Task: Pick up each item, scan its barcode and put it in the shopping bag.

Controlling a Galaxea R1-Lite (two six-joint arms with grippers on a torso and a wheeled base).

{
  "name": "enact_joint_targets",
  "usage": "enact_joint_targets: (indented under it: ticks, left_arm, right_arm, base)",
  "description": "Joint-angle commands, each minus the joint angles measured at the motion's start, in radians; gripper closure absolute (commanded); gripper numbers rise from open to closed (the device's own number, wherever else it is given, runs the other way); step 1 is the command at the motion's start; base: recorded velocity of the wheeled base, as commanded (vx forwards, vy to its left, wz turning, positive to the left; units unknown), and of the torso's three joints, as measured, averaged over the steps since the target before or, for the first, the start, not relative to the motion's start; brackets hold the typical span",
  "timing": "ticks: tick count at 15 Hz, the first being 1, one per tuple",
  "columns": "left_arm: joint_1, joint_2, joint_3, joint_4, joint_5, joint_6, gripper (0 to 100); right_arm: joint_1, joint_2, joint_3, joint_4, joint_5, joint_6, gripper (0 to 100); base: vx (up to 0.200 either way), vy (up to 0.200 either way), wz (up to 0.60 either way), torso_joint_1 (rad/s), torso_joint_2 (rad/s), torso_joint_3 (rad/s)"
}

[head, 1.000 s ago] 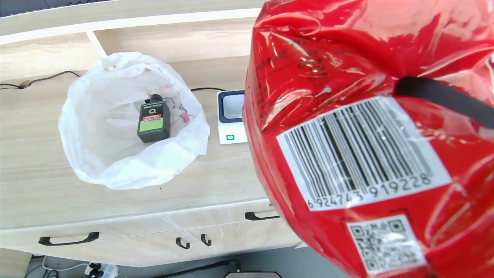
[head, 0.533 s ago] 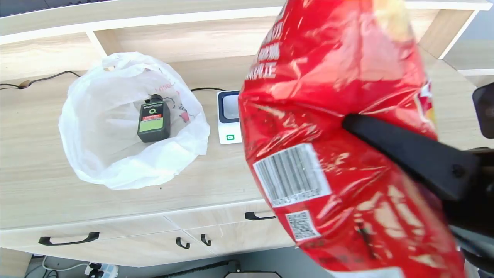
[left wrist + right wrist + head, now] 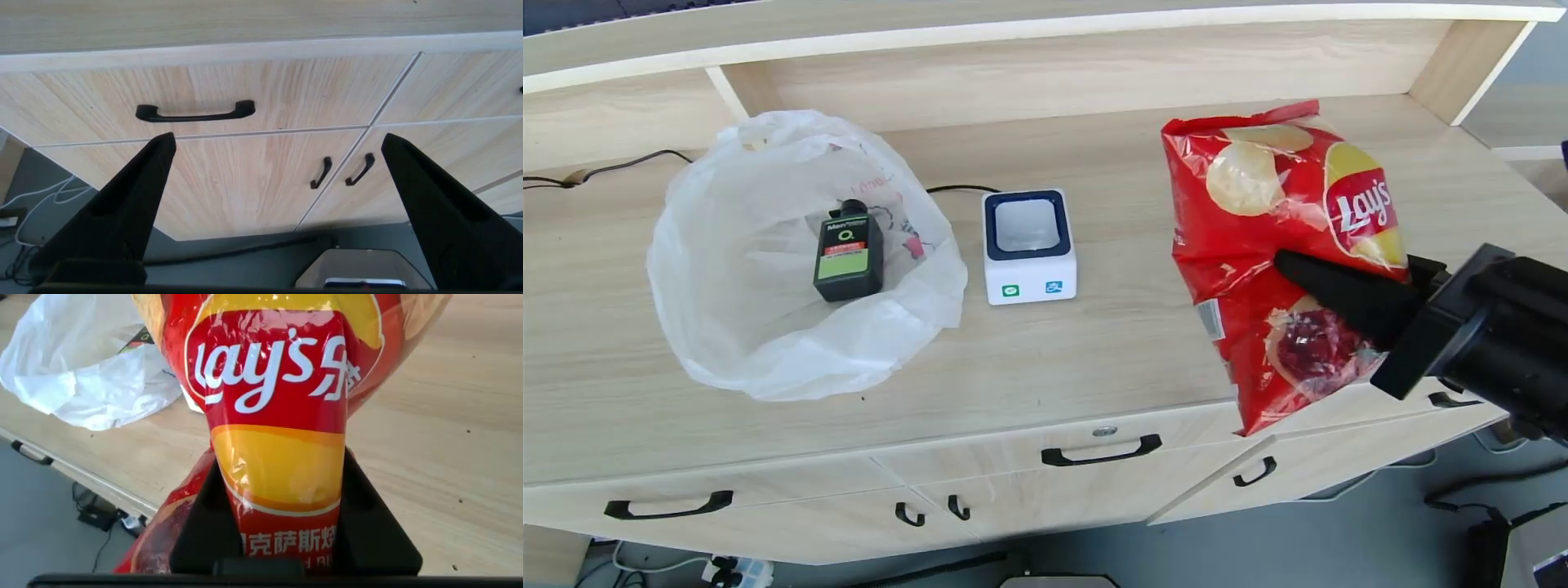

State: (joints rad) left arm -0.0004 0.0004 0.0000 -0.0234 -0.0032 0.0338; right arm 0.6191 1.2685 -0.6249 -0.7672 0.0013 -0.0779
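Right pincer is clamped on the one bag of chips. One black finger presses across the red front near its middle, and the other finger is hidden behind the bag. Taking the scanner as the dial's centre in the head view, the bag of chips hangs at 3 o'clock, well apart from it. It is nearly upright, with its sealed top toward 12 and its lower end toward 6. That lower end overlaps the front edge of the counter and a drawer front below it. A thin strip of white label shows low on the bag's 9 o'clock edge. In the right wrist view, both fingers flank the printed front and pinch it into a waist.

One scanner, a white box with a dark-framed window facing up, sits near the middle of the counter. One shopping bag, thin and white, lies open at the scanner's 9 o'clock, its rim just beside the scanner. Inside lies one dark bottle with a green label, its cap pointing to 12. One black cable runs from behind the scanner toward the shopping bag.

Left pincer has its two fingers spread wide with nothing between them, and it faces the drawer fronts. One bar handle and two small hook handles show there.
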Motion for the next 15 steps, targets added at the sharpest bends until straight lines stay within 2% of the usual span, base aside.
enact_joint_targets:
  ticks: [1, 10, 12, 15]
  left_arm:
    - [0.0, 0.0, 0.0, 0.0, 0.0, 0.0, 0]
    - [-0.001, 0.0, 0.0, 0.0, 0.0, 0.001, 0]
    - [-0.001, 0.0, 0.0, 0.0, 0.0, 0.0, 0]
    - [-0.001, 0.0, 0.0, 0.0, 0.0, 0.0, 0]
  right_arm:
    - [0.019, -0.044, -0.027, 0.013, -0.01, -0.008, 100]
    - [-0.009, -0.081, -0.033, 0.022, -0.052, 0.032, 100]
    - [-0.009, -0.069, -0.068, 0.032, -0.052, 0.032, 100]
    - [-0.009, -0.044, -0.219, 0.169, -0.047, 0.03, 100]
  base:
    - [0.0, 0.0, 0.6, 0.007, 0.0, 0.002]
    - [0.0, 0.0, 0.6, 0.003, 0.0, 0.002]
    - [0.0, 0.0, 0.6, 0.002, 0.0, 0.002]
    - [0.0, 0.0, 0.6, 0.002, 0.0, 0.001]
